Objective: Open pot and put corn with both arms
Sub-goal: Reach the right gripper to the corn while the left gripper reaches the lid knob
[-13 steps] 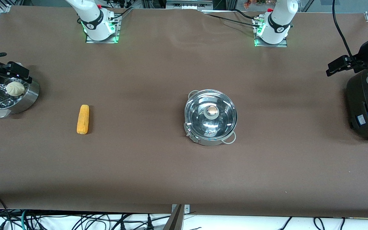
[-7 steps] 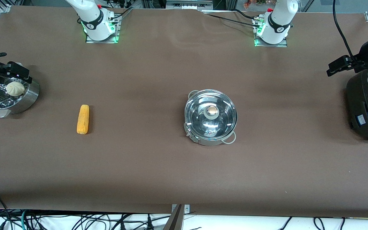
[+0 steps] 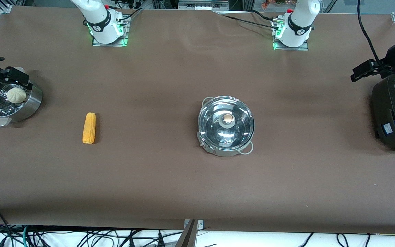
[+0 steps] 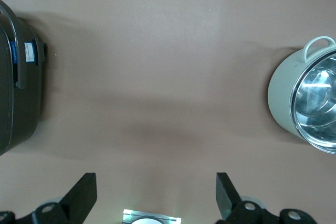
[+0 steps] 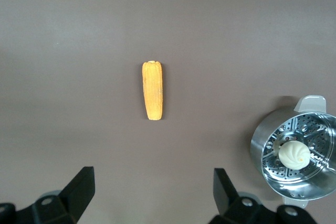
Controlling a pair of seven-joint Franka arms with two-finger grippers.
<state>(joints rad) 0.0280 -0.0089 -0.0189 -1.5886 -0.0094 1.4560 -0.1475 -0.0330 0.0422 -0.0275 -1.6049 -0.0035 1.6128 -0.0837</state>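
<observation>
The pot (image 3: 226, 126) stood near the middle of the brown table (image 3: 183, 178), its clear glass lid (image 3: 226, 123) seated on the rim and the round knob (image 3: 228, 118) at its centre; through the glass only the shiny steel inside showed. The corn (image 3: 89, 128) lay flat on the bare table toward the right arm's end, well apart from the pot and lengthwise toward the front camera.

At the table's edge on that same end, a perforated steamer bowl (image 3: 10, 103) held a single pale bun (image 3: 16, 95). The right gripper (image 3: 10, 76) hung over that bowl, its jaws spread wide with nothing between them; the right wrist view looked down on the corn (image 5: 153, 97) and the bun (image 5: 294, 154) in the bowl.

At the left arm's end stood a large black cooker (image 3: 394, 116). The left gripper (image 3: 367, 68) hovered over the table just beside the cooker, fingers (image 4: 84, 195) likewise parted and empty, with the pot (image 4: 307, 108) at the margin of its wrist view.
</observation>
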